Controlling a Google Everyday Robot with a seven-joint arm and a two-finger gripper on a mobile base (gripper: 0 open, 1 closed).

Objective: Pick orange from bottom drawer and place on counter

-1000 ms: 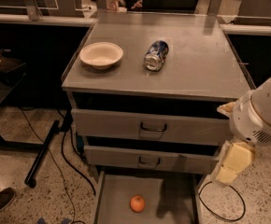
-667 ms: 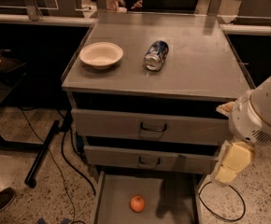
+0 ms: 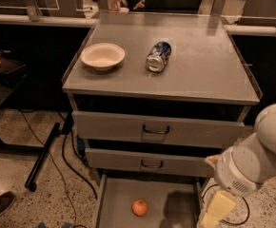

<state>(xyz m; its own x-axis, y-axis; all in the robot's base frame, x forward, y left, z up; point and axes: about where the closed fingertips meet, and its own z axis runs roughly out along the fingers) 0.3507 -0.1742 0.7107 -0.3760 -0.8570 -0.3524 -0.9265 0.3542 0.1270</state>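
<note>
One orange [image 3: 139, 207] lies on the flat floor of the bottom drawer [image 3: 119, 198], which is pulled out. It is to the left of your gripper [image 3: 216, 209], at about the same height in the view, and clearly apart from it. Nothing touches the orange.

Your gripper hangs low at the right side, at the right wall of the bottom drawer, under the big white arm [image 3: 257, 160]. If it is open or closed you cannot tell from this view, and also not if it touches the drawer wall. It does not hold the orange.

Above and to the left of the gripper, the middle drawer [image 3: 114, 159] and the top drawer [image 3: 109, 127] are both pushed in. Higher up is the counter [image 3: 200, 65], well apart from the gripper. On it stand a white bowl [image 3: 103, 56], upright, and to the right of the bowl a crushed can [image 3: 158, 56] on its side, the two not touching.

Far left of the gripper you see the speckled floor [image 3: 33, 203], some black cables [image 3: 66, 160] beside the cabinet, and a black stand leg [image 3: 43, 156].
</note>
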